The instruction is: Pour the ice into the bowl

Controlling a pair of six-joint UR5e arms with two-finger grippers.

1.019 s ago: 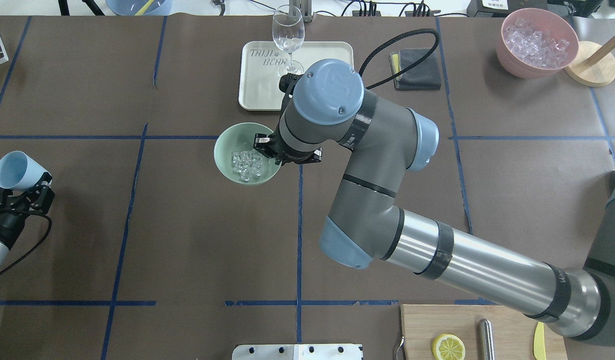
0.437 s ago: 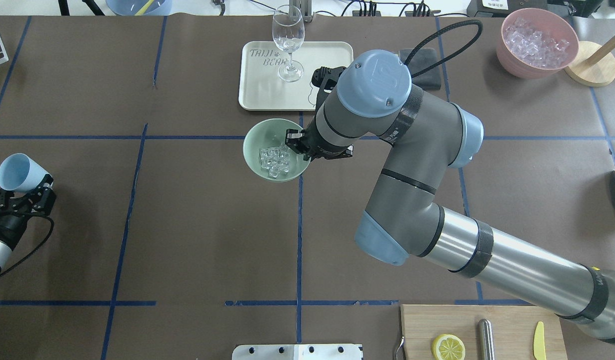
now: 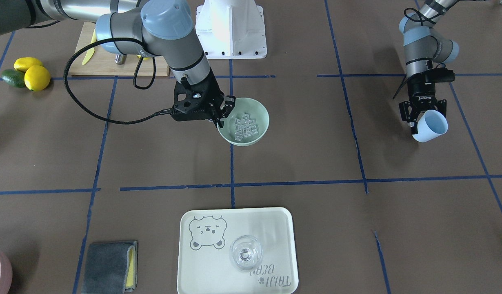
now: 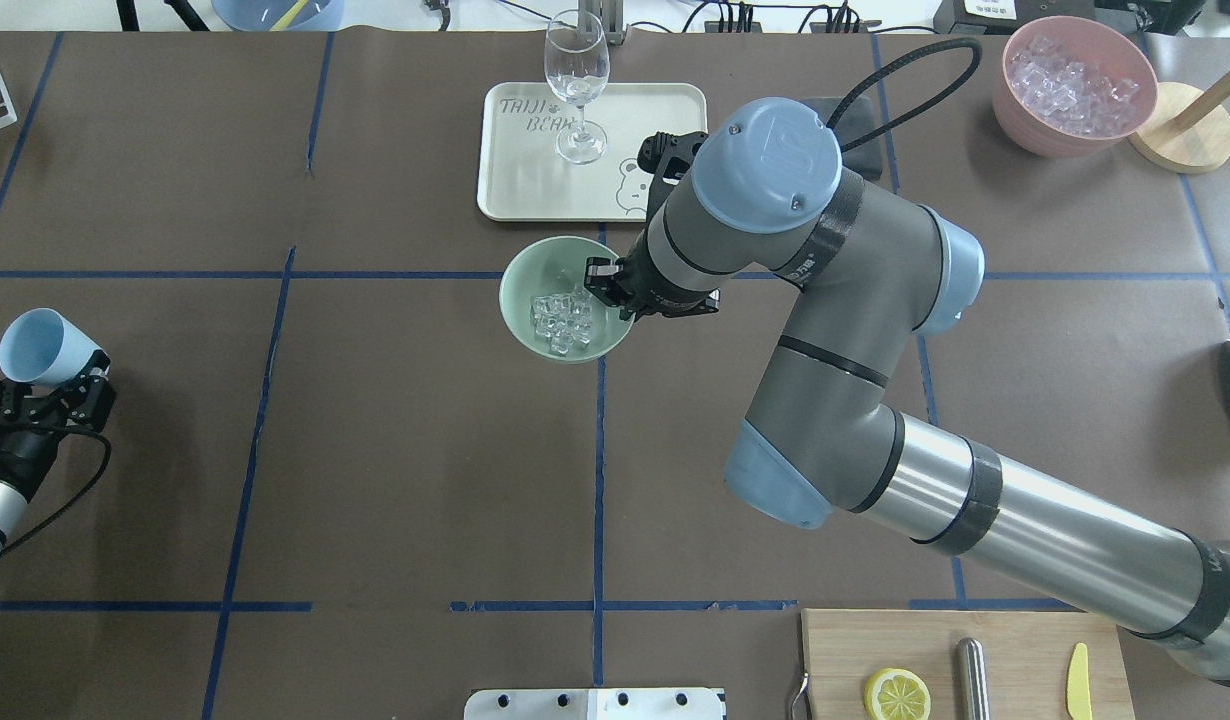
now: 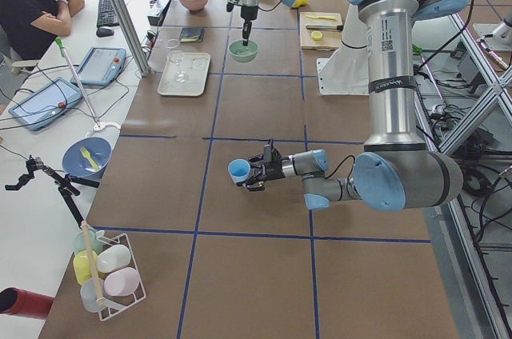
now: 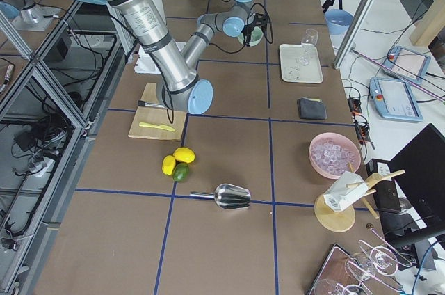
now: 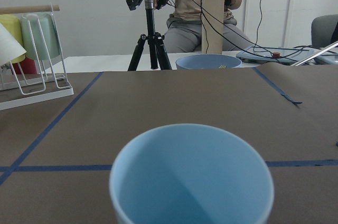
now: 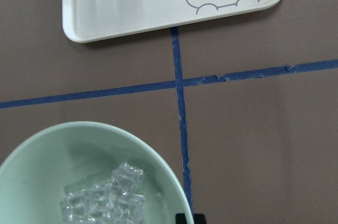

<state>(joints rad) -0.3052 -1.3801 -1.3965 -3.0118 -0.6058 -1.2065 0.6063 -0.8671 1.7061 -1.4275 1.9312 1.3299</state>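
**Bowl**: centre of the overhead view, just below the tray. It is lifted off the counter.

**Ice**: heaped in the bottom of the bowl. Judged from that, your pour looks done.

**Right gripper**: clamped on the bowl's rim, on the side nearest the arm. That grip suits steadying or shifting the bowl, not pouring.

**Left gripper**: at the far left edge of the overhead view, opening around a light blue cup. The cup is upright, and the left wrist view shows it empty. It is probably the vessel poured from, and it is well apart from the bowl.

**Counter**: brown covering, marked into squares with blue tape.
- Tray with a bear print, carrying a wine glass, top centre.
- Pink container of more ice, top right.
- Cutting board with a lemon slice, bottom right.
- Grey cloth, lower left of the front view.
- Metal scoop, in the right side view.

**Room**: in the left side view, a person sits at the upper left and a wire rack of cups stands at the lower left.
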